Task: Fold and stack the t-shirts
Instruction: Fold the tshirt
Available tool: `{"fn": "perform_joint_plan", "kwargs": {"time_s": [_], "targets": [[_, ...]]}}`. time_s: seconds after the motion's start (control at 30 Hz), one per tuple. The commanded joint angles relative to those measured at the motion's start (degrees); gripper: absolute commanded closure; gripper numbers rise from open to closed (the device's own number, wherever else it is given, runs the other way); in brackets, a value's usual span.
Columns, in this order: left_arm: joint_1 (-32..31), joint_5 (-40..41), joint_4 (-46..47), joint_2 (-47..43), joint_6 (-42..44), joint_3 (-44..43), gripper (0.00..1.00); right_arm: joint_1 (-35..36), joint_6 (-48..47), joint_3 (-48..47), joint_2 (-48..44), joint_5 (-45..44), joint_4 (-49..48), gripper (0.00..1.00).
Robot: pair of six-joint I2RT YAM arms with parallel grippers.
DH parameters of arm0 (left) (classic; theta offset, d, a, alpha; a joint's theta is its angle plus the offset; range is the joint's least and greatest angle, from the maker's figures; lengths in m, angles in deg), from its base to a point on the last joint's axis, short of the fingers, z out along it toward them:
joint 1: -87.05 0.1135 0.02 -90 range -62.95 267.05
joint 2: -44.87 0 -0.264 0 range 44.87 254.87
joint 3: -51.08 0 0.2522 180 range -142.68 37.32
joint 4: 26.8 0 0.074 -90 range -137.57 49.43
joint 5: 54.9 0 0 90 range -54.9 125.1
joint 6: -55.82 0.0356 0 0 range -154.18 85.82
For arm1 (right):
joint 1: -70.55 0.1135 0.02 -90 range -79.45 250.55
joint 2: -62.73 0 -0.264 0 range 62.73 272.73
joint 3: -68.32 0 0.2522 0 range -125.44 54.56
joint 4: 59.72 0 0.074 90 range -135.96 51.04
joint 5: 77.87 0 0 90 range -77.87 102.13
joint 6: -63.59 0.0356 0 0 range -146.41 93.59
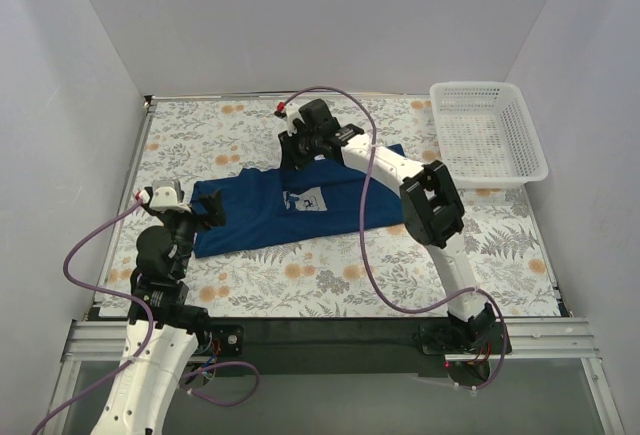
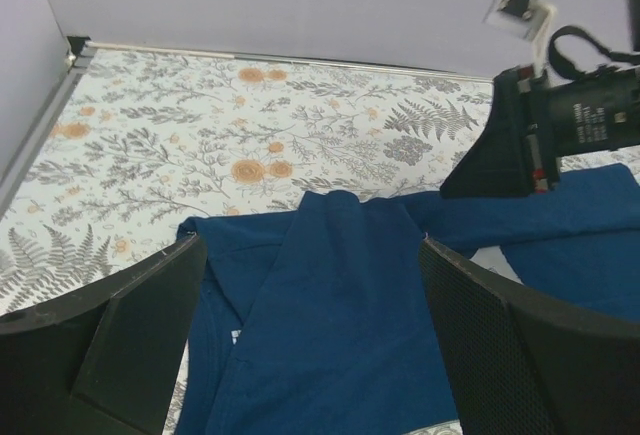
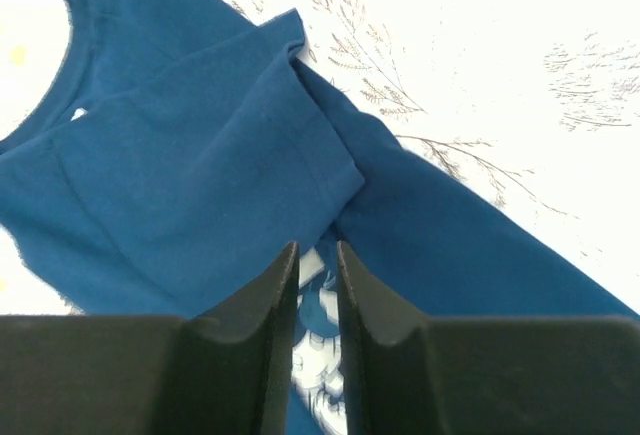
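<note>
Hovering left gripper [image 1: 207, 213]: jaws wide, over the shirt's left end; no contact.
Shirt [image 1: 265, 213]: navy, lying mid-table, one sleeve folded in beside the print.
Right gripper [image 1: 297, 153]: jaws narrow, at the shirt's far edge.
Basket [image 1: 490, 135]: far right, apart from the shirt.

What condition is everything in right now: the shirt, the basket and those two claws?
navy t-shirt: lying spread out, one sleeve folded over the body, not fully folded.
white basket: upright, empty.
left gripper: open, holding nothing, well above the shirt.
right gripper: almost shut, only a thin gap, holding nothing.
</note>
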State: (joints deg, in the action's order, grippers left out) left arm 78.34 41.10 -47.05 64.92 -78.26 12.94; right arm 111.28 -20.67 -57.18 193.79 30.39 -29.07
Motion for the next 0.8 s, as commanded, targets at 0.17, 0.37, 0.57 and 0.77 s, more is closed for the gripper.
{"fn": "perform_joint_plan", "kwargs": {"time_s": [0.17, 0.37, 0.57, 0.77], "targets": [[0.27, 4.73, -17.02, 14.29, -19.54, -12.6, 0.19, -4.16, -30.84, 19.5, -22.58, 17.57, 4.91, 0.5], [0.27, 0.07, -31.56, 33.54, -30.11, -22.11, 0.18, -13.65, -42.11, 42.55, -39.12, 21.99, 8.95, 0.47], [2.03, -0.64, -30.0, 46.73, -24.76, -23.17, 0.18, -29.1, -47.47, 47.06, -43.44, 26.12, 16.84, 0.47], [4.93, -1.0, -29.12, 53.42, -19.75, -23.96, 0.19, -34.48, -52.4, 52.85, -45.81, 23.93, 19.24, 0.47]]}}
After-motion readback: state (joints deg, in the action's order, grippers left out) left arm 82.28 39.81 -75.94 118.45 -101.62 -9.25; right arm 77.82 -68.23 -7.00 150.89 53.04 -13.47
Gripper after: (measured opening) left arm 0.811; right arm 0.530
